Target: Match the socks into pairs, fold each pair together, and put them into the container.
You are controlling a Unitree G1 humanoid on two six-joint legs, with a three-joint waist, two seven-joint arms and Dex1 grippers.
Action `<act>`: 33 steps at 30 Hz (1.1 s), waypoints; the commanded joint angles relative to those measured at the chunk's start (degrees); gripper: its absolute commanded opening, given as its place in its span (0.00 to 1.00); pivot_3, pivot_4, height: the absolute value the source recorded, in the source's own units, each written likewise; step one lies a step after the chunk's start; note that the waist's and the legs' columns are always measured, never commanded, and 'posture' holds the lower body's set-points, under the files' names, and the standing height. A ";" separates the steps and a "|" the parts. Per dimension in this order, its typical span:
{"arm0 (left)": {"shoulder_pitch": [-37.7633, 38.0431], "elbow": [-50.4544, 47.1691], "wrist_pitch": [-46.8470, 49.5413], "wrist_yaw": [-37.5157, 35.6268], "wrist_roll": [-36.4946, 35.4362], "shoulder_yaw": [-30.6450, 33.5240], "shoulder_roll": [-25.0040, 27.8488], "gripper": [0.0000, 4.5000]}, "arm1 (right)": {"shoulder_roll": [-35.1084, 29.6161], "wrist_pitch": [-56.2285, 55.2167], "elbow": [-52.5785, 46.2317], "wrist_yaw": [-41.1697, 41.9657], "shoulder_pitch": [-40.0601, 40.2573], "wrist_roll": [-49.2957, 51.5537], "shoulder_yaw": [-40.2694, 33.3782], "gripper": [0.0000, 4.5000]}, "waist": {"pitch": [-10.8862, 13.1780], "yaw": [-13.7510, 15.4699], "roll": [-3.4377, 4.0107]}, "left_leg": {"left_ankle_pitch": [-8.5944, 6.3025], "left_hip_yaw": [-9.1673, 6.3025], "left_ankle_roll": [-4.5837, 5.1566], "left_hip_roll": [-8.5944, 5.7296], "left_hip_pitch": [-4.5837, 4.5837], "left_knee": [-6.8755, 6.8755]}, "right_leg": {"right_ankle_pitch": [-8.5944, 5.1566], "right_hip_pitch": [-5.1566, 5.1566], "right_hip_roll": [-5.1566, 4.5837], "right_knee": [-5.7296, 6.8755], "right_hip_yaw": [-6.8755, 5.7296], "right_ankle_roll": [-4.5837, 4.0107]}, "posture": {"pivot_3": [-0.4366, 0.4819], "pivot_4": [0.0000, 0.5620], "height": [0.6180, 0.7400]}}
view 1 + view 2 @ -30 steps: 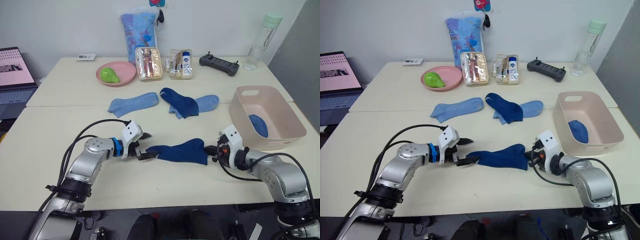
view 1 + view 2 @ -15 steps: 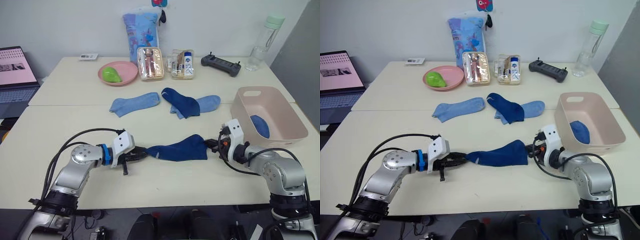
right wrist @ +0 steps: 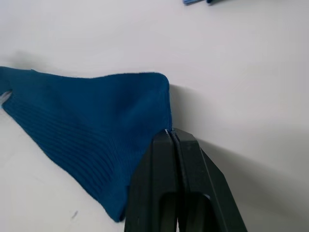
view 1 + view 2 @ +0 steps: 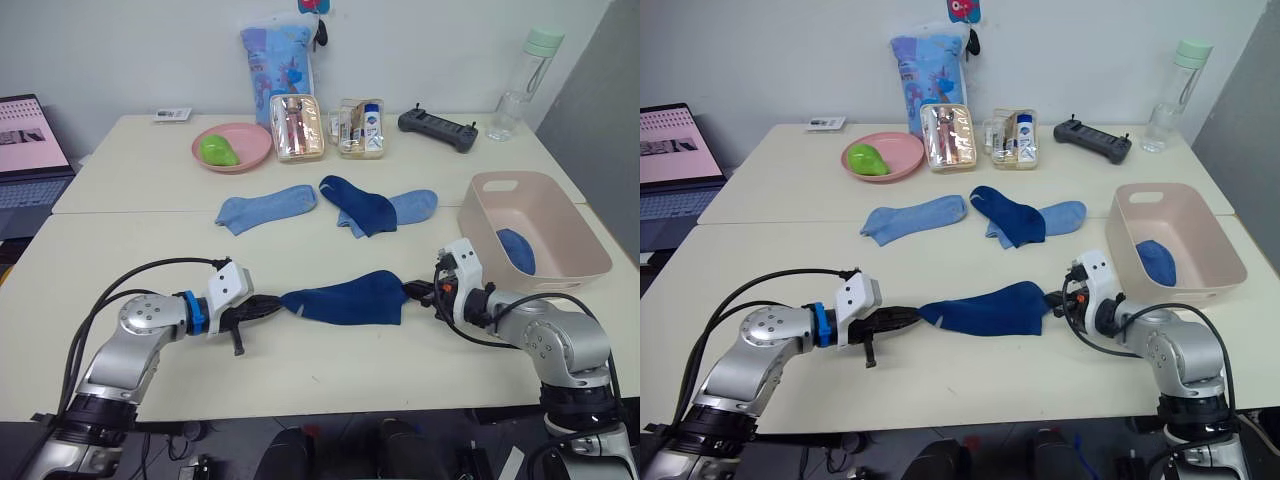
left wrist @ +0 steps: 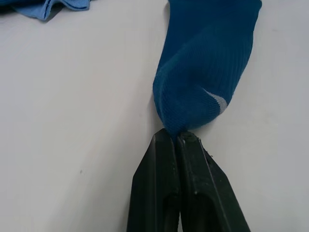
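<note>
A dark blue sock [image 4: 345, 299] lies stretched across the near table between my two grippers. My left gripper [image 4: 272, 306] is shut on its left end, and the left wrist view shows the black fingers [image 5: 181, 188] pinching the fabric [image 5: 203, 72]. My right gripper [image 4: 413, 292] is shut on the sock's right end [image 3: 96, 125]. Farther back lie a light blue sock [image 4: 265, 207], a second dark blue sock [image 4: 358, 205] and another light blue sock [image 4: 415, 206] partly under it. The pink container [image 4: 560, 262] stands at the right with a blue sock [image 4: 515, 249] inside.
At the back stand a round pink plate [image 4: 250, 150] holding a green object, two clear pouches [image 4: 297, 127], a blue bag [image 4: 278, 55], a black controller [image 4: 438, 127] and a bottle [image 4: 527, 75]. A laptop [image 4: 25, 150] sits at the far left.
My left gripper went from open beside the sock to shut on its left end and drew back to the left, stretching the sock. The right gripper stayed shut on the other end.
</note>
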 commanded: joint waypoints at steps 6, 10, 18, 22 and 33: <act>1.63 1.94 -3.50 -1.33 1.82 -0.02 0.80 0.01 | -2.49 -1.70 -3.59 -1.39 1.95 -0.48 1.85 0.00 | 0.00 0.25 0.00 | 0.00 0.01 0.00 -0.05 -0.04 0.01 | 0.00 0.01 -0.05 -0.05 0.00 0.00 | 0.48 0.27 1.00; 2.57 1.70 -3.95 -1.34 2.07 0.30 1.45 0.10 | -7.31 -7.49 -3.00 0.85 2.48 -3.41 3.27 0.15 | 0.00 0.18 0.00 | 0.00 0.01 0.00 -0.06 -0.04 0.02 | 0.00 0.01 -0.07 -0.03 -0.01 0.00 | 0.48 0.27 1.00; 7.67 1.00 -14.71 -1.80 1.88 6.01 5.68 0.64 | -23.08 -44.28 -0.88 22.30 4.08 -13.88 11.06 0.70 | 0.01 -0.25 0.01 | 0.00 0.09 0.01 0.02 0.04 -0.03 | -0.01 0.01 -0.02 -0.06 0.01 0.02 | 0.48 0.27 1.00; 8.43 -3.68 -19.67 -3.99 0.61 4.61 4.51 0.78 | -23.06 -60.06 3.48 29.99 2.43 -18.18 15.47 0.70 | 0.02 0.06 -0.01 | 0.00 0.07 0.00 0.05 0.06 0.00 | -0.01 0.07 -0.01 -0.05 -0.03 0.02 | 0.48 0.27 1.00; 3.41 2.19 -29.47 3.29 15.79 -5.83 -0.69 0.78 | -16.93 -80.92 18.38 32.93 -2.41 -30.14 24.10 0.70 | 0.01 0.37 -0.02 | 0.00 0.10 0.00 -0.02 0.08 0.03 | 0.00 0.09 -0.03 -0.01 0.01 0.00 | 0.48 0.27 1.00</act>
